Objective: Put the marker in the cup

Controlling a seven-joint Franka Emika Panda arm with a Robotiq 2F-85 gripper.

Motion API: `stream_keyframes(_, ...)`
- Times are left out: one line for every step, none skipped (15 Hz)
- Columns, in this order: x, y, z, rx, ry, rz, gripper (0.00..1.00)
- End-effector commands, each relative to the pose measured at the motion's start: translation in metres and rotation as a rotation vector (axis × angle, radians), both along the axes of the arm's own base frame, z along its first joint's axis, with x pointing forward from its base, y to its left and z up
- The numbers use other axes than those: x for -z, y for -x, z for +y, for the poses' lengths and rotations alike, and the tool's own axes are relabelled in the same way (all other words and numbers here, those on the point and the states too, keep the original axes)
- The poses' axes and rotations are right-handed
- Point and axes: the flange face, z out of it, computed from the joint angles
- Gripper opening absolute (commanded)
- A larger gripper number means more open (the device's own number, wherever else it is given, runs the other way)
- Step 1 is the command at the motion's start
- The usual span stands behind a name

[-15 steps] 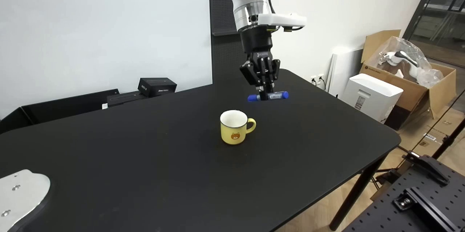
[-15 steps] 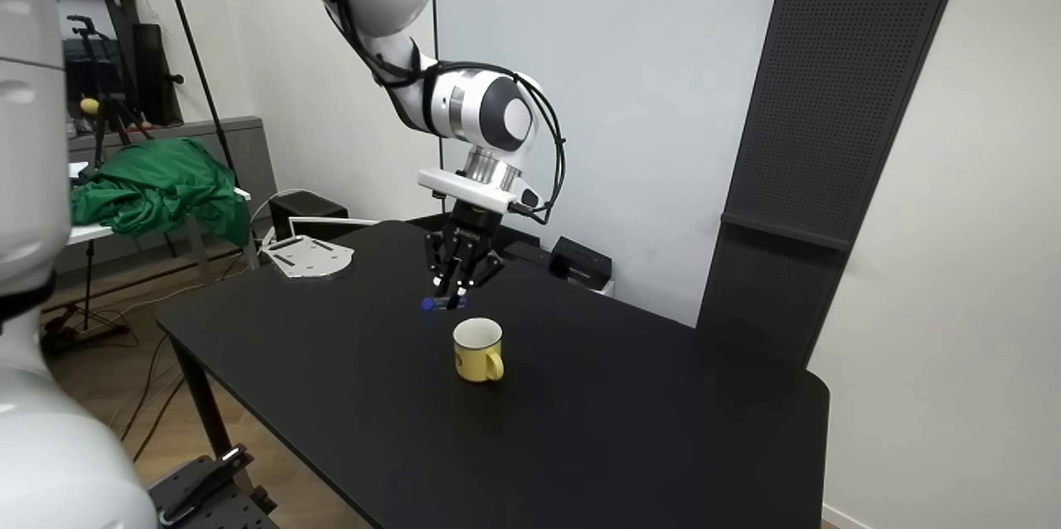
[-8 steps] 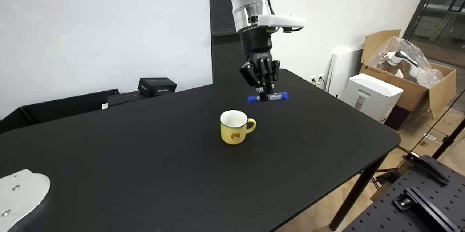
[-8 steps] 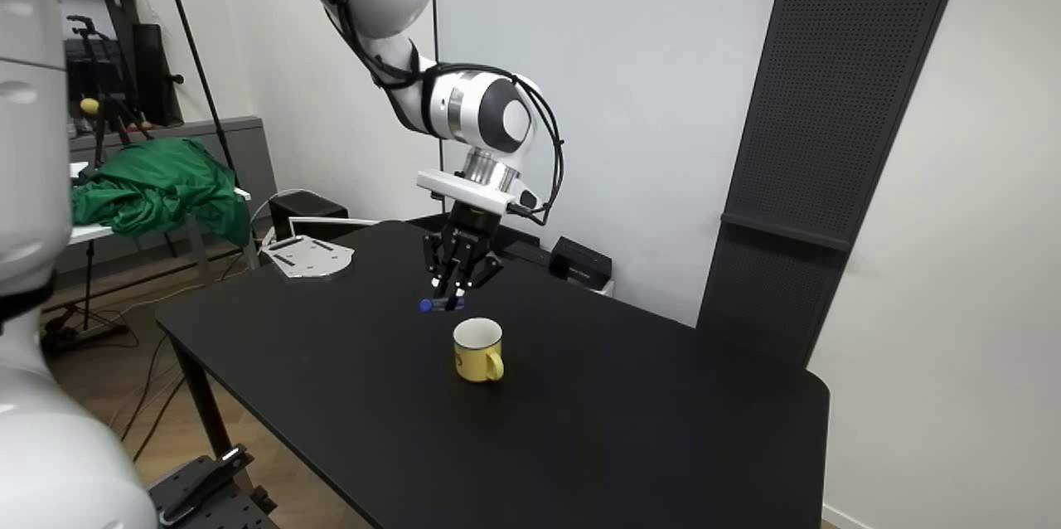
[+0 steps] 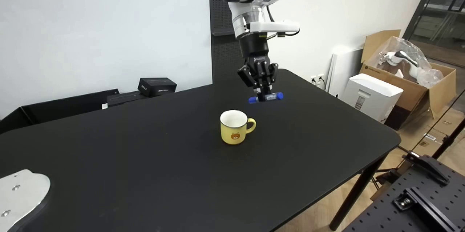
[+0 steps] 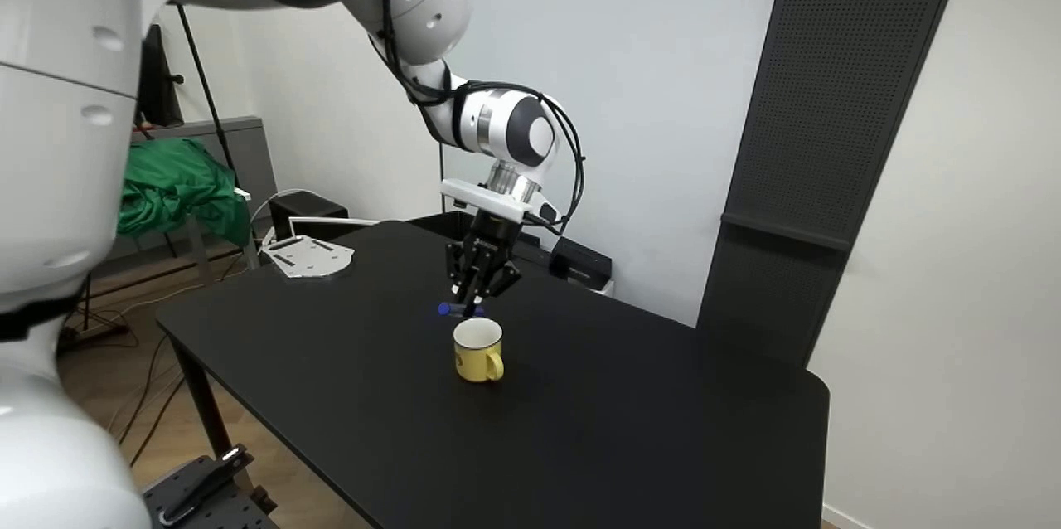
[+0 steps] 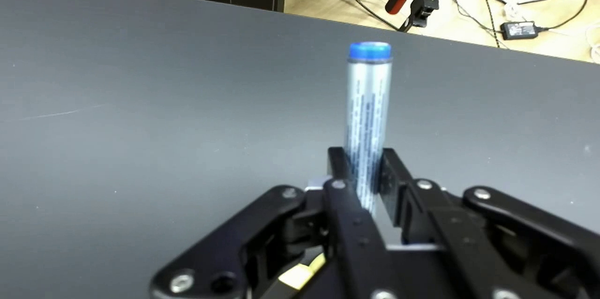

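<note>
- Two fingers (image 7: 393, 179) of the hand (image 7: 364, 168) are pressed in on the marker (image 7: 368, 107) from either side, the space between them no wider than its barrel.
- Both blue ends of the marker stick out past the fingers; in an exterior view it lies close to level, one end a little higher in the picture.
- Held so, the marker is in the air over the desk (image 5: 145, 174), outside the cup (image 5: 232, 130) and near it, apart from its rim.
- Yellow outside and white inside, the cup stands upright on the desk, with a dark line at the rim, an animal face (image 5: 235, 136) on its wall and the handle (image 5: 254, 125) to one side.
- Low in the wrist view the cup probably shows too, as a bit of yellow between parts of the hand, too covered to be sure.
- Well apart from the cup, a flat pale plate (image 6: 311, 263) with slots sits at the desk's edge.
- Past the desk's edges, in an exterior view, are a black box (image 5: 157, 87), a white box (image 5: 374, 95) and a cardboard box (image 5: 443, 84) holding clear plastic (image 5: 432, 75).
- Beyond the desk in an exterior view is a crumpled green cloth (image 6: 178, 189), partly covered by the arm (image 6: 66, 148).
</note>
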Motion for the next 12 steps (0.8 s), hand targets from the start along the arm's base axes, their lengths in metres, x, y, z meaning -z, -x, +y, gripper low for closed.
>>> stream_keyframes(0.010, -0.027, 0.006, 0.058, 0.034, 0.060, 0.05)
stream_keyframes(0.013, -0.032, 0.008, 0.063, 0.041, 0.071, 0.05)
stream_keyframes(0.017, -0.036, 0.010, 0.067, 0.046, 0.082, 0.05)
stream_keyframes(0.021, -0.041, 0.012, 0.069, 0.050, 0.090, 0.05)
stream_keyframes(0.025, -0.045, 0.015, 0.065, 0.051, 0.097, 0.05)
stream_keyframes(0.029, -0.048, 0.017, 0.062, 0.050, 0.105, 0.05)
stream_keyframes(0.033, -0.051, 0.019, 0.055, 0.045, 0.113, 0.05)
stream_keyframes(0.038, -0.053, 0.022, 0.048, 0.040, 0.120, 0.05)
stream_keyframes(0.042, -0.055, 0.024, 0.040, 0.037, 0.127, 0.05)
stream_keyframes(0.046, -0.057, 0.027, 0.033, 0.035, 0.132, 0.05)
stream_keyframes(0.049, -0.059, 0.029, 0.031, 0.033, 0.138, 0.05)
stream_keyframes(0.053, -0.061, 0.031, 0.026, 0.031, 0.144, 0.05)
